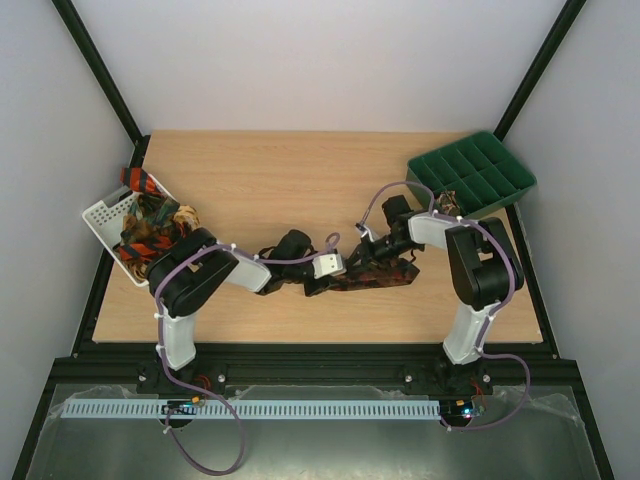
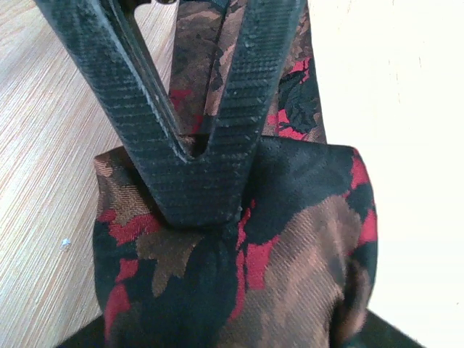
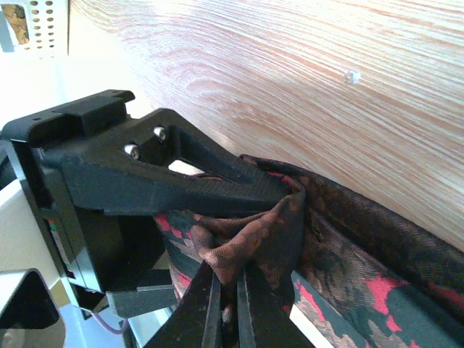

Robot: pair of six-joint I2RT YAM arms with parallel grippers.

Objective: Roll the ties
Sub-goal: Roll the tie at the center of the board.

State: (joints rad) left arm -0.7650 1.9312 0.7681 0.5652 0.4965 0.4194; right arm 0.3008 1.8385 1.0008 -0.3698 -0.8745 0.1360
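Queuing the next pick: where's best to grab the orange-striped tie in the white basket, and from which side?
Probably take the orange-striped tie by the end poking above the far corner of the basket, coming down from above: that end stands clear of the tangled pile.

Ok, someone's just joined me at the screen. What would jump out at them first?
Mid-table lies one dark tie patterned red and brown, with the left gripper and right gripper each pinched shut on its fabric. Next, the white basket heaped with more ties at the left edge, and the green tray in the far right corner.
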